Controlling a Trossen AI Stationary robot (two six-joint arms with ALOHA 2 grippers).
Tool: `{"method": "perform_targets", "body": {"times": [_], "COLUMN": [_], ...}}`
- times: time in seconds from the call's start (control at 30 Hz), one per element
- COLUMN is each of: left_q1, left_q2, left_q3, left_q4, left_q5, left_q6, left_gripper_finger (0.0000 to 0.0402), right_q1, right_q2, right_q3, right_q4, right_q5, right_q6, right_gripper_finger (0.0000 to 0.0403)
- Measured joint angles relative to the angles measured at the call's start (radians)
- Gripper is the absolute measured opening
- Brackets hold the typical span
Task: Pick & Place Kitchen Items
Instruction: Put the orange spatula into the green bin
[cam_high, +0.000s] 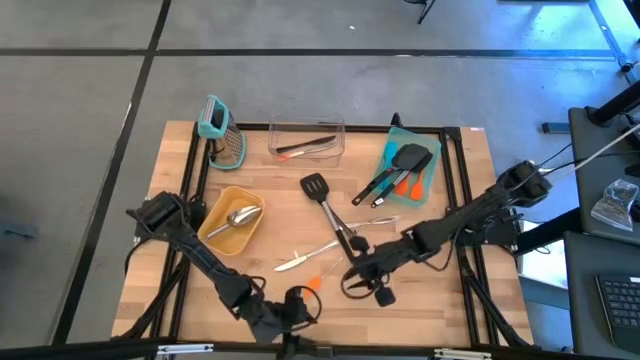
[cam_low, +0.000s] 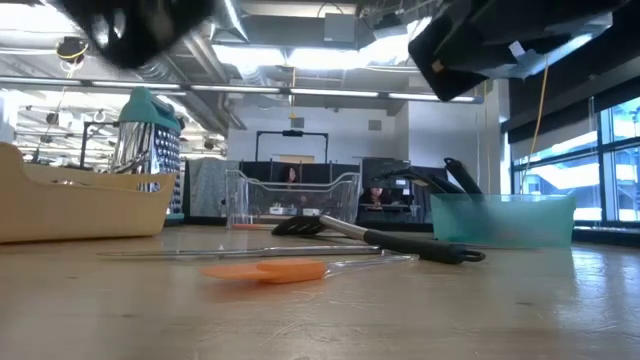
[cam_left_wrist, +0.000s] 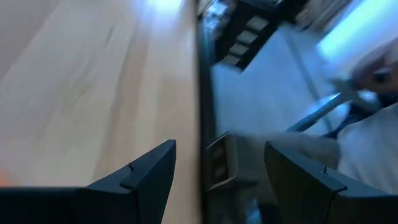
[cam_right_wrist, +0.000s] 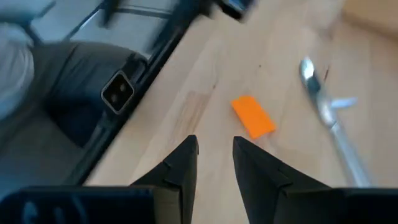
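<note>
An orange silicone spatula (cam_high: 312, 283) lies flat on the wooden table near the front edge; its head shows in the right wrist view (cam_right_wrist: 253, 116) and the low view (cam_low: 265, 270). Thin metal pieces (cam_high: 300, 261) lie beside it. A black slotted turner (cam_high: 325, 203) lies at the table's middle. A silver scoop (cam_high: 238, 217) rests in a tan bowl (cam_high: 215, 236). My right gripper (cam_right_wrist: 216, 149) hovers just right of the orange spatula (cam_high: 362, 288), fingers narrowly open and empty. My left gripper (cam_left_wrist: 221, 162) is partly open and empty at the table's front edge (cam_high: 300, 305).
A teal tray (cam_high: 425, 180) at the back right holds black and orange utensils. A clear container (cam_high: 305, 128) at the back middle holds two utensils. A teal-handled grater (cam_high: 218, 135) stands at the back left. Black frame rails run along the table's sides.
</note>
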Motion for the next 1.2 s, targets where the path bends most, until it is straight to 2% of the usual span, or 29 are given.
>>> {"method": "perform_targets", "body": {"times": [0.1,0.17,0.3,0.37,0.5,0.67,0.77,0.9,1.2], "left_q1": [-0.022,-0.040,-0.082,-0.106,-0.141,-0.154,-0.137,-0.101,-0.061], "left_q2": [0.000,0.000,-0.001,-0.001,-0.001,0.025,0.063,0.103,0.114], "left_q3": [0.000,0.000,0.000,0.000,0.000,0.000,0.000,0.000,0.000], "left_q4": [0.107,0.185,0.280,0.287,0.267,0.270,0.275,0.272,0.279], "left_q5": [-0.024,-0.060,-0.159,-0.219,-0.329,-0.458,-0.543,-0.556,-0.448], "left_q6": [0.074,0.140,0.241,0.257,0.251,0.258,0.236,0.174,0.150], "left_gripper_finger": [0.0242,0.0242,0.0242,0.0242,0.0242,0.0242,0.0242,0.0242,0.0242], "right_q1": [-0.015,-0.023,-0.015,-0.003,0.006,0.003,0.000,-0.011,-0.056], "right_q2": [0.067,0.116,0.206,0.238,0.248,0.248,0.267,0.291,0.335], "right_q3": [0.086,0.143,0.221,0.237,0.237,0.236,0.237,0.236,0.212], "right_q4": [-0.085,-0.157,-0.245,-0.274,-0.342,-0.255,-0.220,-0.303,-0.330], "right_q5": [-0.032,-0.050,-0.018,-0.002,0.021,0.210,0.212,0.206,0.206], "right_q6": [0.180,0.219,0.125,0.062,0.036,0.040,0.040,0.042,0.059], "right_gripper_finger": [0.0106,0.0106,0.0106,0.0106,0.0106,0.0106,0.0106,0.0106,0.0106]}}
